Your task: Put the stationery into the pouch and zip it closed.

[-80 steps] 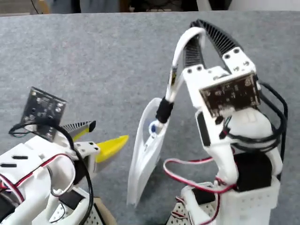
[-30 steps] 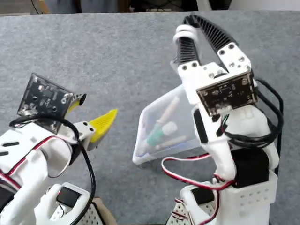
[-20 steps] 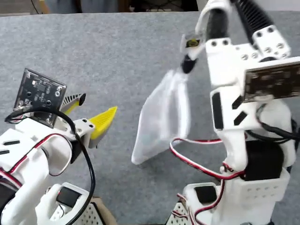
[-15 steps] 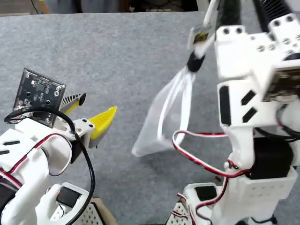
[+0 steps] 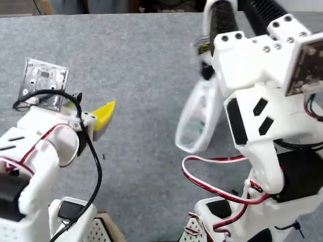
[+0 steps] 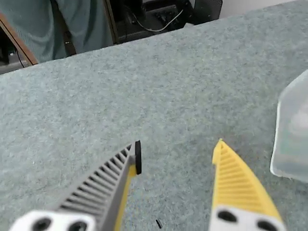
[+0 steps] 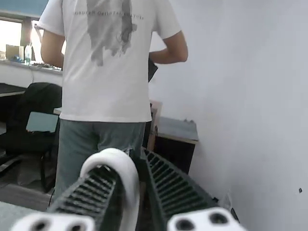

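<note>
Gripping the white strap [image 7: 114, 173] of the pouch [image 5: 198, 118], my right gripper [image 7: 131, 166] stands high above the table [image 5: 126, 60]. Its black ribbed fingers [image 7: 168, 185] are closed on the strap, which bulges up between them as a rounded loop.

The clear pouch hangs below that gripper, tilted. Its upper end points toward the strap and its rounded lower corner toward the near side of the table. Whether that corner touches the table I cannot tell, and the zip is too blurred to say if it is open or closed.

The stationery [image 5: 200, 126] sits inside the pouch. It shows through the wall as a green patch and a few pale shapes, and I cannot make out single pieces.

My left gripper [image 6: 178, 149] hovers over the table, apart from the pouch and holding nothing. Its jaws are spread wide, with the yellow finger [image 6: 238, 183] on the side toward the pouch and the grey finger [image 6: 108, 180] on the far side. Bare grey table shows between them.

From my left wrist, an edge of the pouch shows beyond the yellow finger. A small black speck [image 5: 103, 156] lies on the table near my left gripper.
</note>
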You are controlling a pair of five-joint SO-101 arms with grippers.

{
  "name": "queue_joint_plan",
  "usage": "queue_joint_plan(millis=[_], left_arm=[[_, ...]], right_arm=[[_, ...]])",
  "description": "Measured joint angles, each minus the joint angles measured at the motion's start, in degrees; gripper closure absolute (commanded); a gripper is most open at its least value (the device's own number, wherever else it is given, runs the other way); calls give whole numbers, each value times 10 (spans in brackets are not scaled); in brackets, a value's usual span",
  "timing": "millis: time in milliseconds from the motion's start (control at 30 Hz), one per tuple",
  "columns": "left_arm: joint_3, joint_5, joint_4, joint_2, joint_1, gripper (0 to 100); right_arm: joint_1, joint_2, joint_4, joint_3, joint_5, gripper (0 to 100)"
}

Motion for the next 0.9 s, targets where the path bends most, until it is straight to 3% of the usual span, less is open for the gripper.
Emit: queue_joint_plan(millis=[200,433,900], left_arm=[[4,0,0,0,-4,741],[4,-19,0,3,-4,740],[54,-59,87,4,53,672]], right_arm=[[-4,-11,69,0,-2,986],[-77,-14,133,-5,-2,986],[-86,-63,141,-5,-2,986]])
